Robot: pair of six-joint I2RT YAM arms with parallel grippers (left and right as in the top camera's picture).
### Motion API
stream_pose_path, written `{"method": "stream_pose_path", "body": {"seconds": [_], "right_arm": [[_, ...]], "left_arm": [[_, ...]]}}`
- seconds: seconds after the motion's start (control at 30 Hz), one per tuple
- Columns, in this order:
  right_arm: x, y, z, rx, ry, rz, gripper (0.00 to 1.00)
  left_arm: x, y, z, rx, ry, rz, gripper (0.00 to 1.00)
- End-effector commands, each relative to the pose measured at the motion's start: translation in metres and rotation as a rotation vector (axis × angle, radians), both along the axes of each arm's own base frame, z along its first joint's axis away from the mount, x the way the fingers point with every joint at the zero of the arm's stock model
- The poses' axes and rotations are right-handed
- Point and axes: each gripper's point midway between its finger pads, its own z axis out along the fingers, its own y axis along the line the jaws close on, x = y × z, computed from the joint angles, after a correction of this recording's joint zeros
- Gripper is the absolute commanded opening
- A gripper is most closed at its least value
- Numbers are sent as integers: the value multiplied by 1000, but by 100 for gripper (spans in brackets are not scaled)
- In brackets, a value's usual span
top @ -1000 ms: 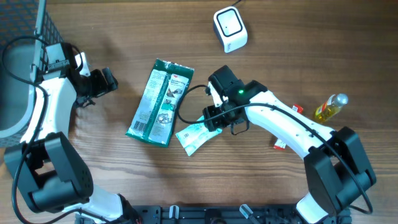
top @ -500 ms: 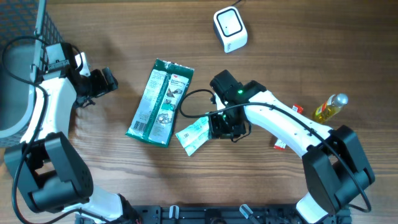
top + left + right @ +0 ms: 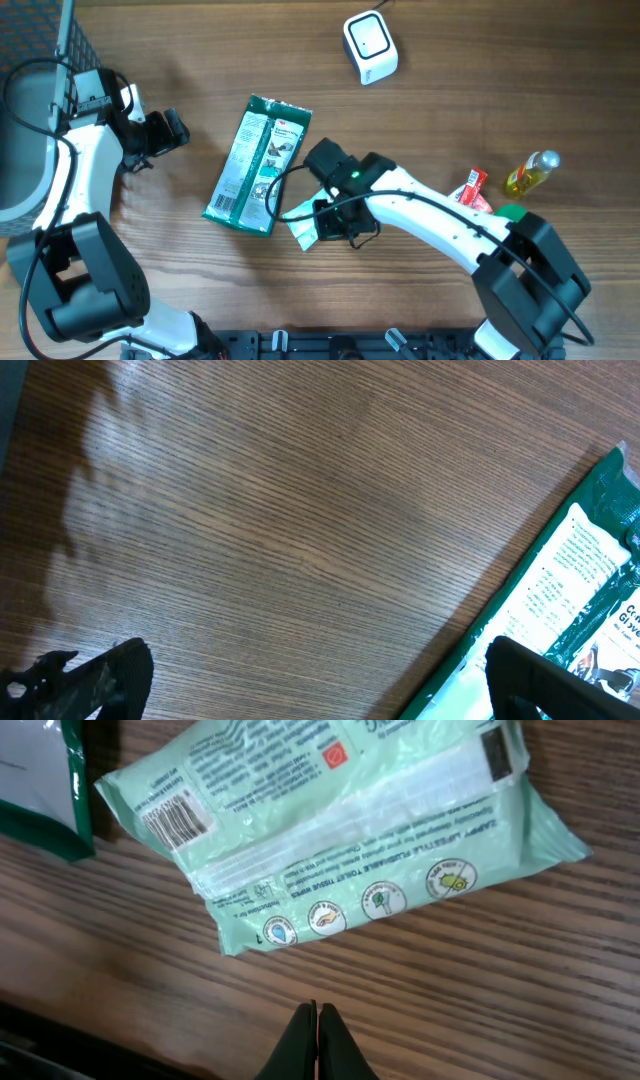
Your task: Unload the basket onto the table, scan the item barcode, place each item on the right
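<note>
A pale green tissue pack (image 3: 350,830) lies flat on the wooden table, its barcode (image 3: 172,818) facing up at its left end. My right gripper (image 3: 316,1012) is shut on nothing, its tips a short way off the pack's long edge with bare wood between. From overhead the right arm covers most of the pack (image 3: 302,230). A dark green pouch (image 3: 258,165) lies just left of it. The white scanner (image 3: 370,47) stands at the far edge. My left gripper (image 3: 320,685) is open over bare wood, its right finger (image 3: 560,680) short of the pouch's edge (image 3: 560,590).
A red sachet (image 3: 470,188), a small yellow bottle (image 3: 530,172) and a green scrap (image 3: 510,212) lie on the right. A dark mesh basket (image 3: 40,40) and a grey bin (image 3: 15,150) stand at the far left.
The right gripper has shut and its arm has swung left over the tissue pack, uncovering the red sachet. The left arm has stayed still.
</note>
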Motion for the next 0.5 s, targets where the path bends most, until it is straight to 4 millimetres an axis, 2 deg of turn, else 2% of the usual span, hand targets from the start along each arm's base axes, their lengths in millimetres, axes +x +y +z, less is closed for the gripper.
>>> {"method": "stream_pose_path", "body": {"seconds": [0.0, 0.2, 0.37, 0.47], "right_arm": [[-7, -1, -11, -57, 0, -18, 4], [-17, 0, -34, -105, 48, -15, 4], [-3, 17, -37, -43, -5, -15, 4], [9, 20, -37, -38, -65, -19, 4]], "left_arm": [[-3, 2, -5, -9, 11, -1, 100], [-3, 2, -5, -9, 11, -1, 100], [-3, 2, -5, -9, 11, -1, 100], [-3, 2, -5, -9, 11, -1, 100]]}}
